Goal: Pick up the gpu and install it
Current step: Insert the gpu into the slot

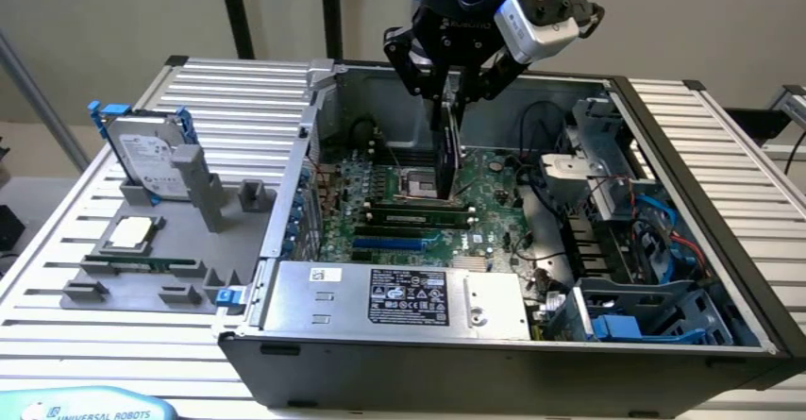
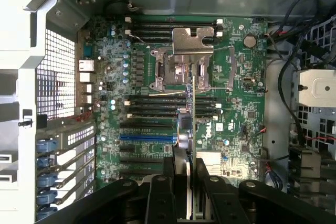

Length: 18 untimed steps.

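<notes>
The tool (image 1: 454,92) is clamped on the gpu (image 1: 444,151), holding it upright and edge-on, evidently so that its lower edge meets the motherboard (image 1: 497,179) slots. The card hangs inside the open case (image 1: 377,99), above the board's middle. Whether it touches the board cannot be told.

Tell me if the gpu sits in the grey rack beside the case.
No; the gripper holds the gpu edge-on over the motherboard.

an open computer case (image 1: 705,193) sits on a slatted table (image 1: 226,90), with a parts holder (image 1: 139,293) just beside it on the exterior view's left. a hard drive (image 1: 145,151) stands upright at the holder's far end, and a chip (image 1: 132,234) lies flat nearer the camera. inside the case, the gripper (image 1: 450,94) holds the gpu (image 1: 446,151) edge-on over the motherboard (image 1: 485,222), behind the power supply (image 1: 403,297).
</notes>
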Motion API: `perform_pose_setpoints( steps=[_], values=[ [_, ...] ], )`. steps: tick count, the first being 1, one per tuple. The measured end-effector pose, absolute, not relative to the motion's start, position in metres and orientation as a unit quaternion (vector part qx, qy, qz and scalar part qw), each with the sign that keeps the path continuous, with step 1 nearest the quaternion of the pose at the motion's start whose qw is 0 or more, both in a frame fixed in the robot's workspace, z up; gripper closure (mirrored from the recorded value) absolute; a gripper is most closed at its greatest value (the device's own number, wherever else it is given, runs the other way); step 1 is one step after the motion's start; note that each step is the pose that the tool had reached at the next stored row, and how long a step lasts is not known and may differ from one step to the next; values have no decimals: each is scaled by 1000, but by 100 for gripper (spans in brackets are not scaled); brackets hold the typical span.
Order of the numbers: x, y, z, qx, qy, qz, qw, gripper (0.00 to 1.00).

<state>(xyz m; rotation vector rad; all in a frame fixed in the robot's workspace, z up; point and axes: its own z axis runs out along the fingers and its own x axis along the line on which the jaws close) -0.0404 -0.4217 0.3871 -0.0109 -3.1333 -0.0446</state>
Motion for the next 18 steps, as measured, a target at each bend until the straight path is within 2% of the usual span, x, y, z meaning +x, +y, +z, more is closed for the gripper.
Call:
perform_pose_setpoints(
  steps=[6,18],
  values=[
    [-41,-422,387,-1,-1000,-14,4,73],
    [-41,-422,383,107,-994,-14,5,73]
  ],
)
